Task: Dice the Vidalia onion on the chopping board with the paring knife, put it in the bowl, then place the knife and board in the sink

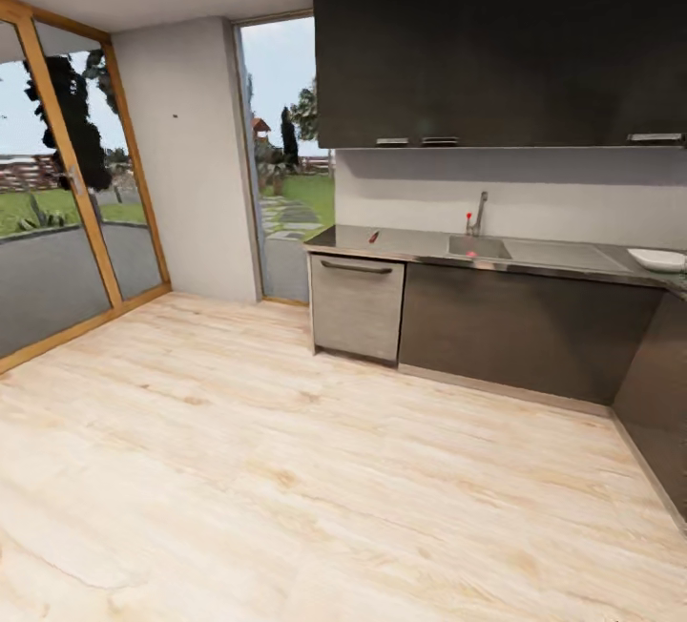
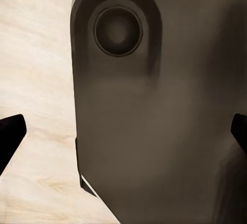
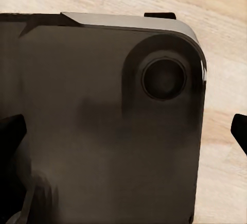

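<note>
Stainless-steel sink (image 1: 479,247) sits well ahead, slightly right across pale wood floor (image 1: 286,450); both claws (image 2: 123,131) (image 3: 123,131) spread, empty; neither arm nearer.

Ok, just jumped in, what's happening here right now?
Nothing is being handled yet. The robot stands back on the wood floor, facing the countertop. The paring knife lies left of the sink, and the bowl sits at the far right. Both tools, left and right, hang open and empty over the robot's base.
</note>
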You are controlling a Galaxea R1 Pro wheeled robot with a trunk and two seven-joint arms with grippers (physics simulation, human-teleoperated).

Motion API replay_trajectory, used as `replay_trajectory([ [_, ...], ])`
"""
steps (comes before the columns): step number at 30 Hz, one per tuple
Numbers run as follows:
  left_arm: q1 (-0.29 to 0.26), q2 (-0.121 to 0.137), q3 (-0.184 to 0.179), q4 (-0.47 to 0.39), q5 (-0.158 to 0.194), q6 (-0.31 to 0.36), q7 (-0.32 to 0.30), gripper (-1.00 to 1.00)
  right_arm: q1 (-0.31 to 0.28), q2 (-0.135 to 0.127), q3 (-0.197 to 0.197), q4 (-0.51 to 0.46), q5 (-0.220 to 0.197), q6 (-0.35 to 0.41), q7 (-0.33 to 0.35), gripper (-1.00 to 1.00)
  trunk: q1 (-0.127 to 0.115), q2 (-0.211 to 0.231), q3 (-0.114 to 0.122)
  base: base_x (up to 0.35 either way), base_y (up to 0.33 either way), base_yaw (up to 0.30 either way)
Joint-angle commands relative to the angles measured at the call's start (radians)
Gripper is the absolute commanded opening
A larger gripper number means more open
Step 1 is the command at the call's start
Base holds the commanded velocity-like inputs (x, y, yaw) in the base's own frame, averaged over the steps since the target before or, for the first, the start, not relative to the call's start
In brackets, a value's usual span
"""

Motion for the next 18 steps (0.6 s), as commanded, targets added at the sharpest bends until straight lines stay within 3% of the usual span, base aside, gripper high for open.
replay_trajectory([
  [1, 0.001, 0.000, 0.001, -0.002, 0.000, -0.001, 0.000, 1.00, 0.000, 0.000, 0.000, 0.000, 0.000, -0.003, 0.000, 1.00, 0.000, 0.000, -0.001, 0.236, 0.196, -0.244],
  [8, 0.001, 0.000, 0.001, -0.002, 0.000, -0.001, 0.000, 1.00, 0.000, 0.000, 0.000, -0.001, 0.000, -0.003, 0.001, 1.00, 0.000, 0.000, -0.001, 0.241, 0.179, -0.245],
  [18, 0.001, 0.000, 0.001, -0.002, 0.000, -0.001, 0.000, 1.00, 0.000, 0.000, 0.000, 0.000, 0.000, -0.003, 0.000, 1.00, 0.000, 0.000, -0.001, 0.244, 0.023, -0.245],
])
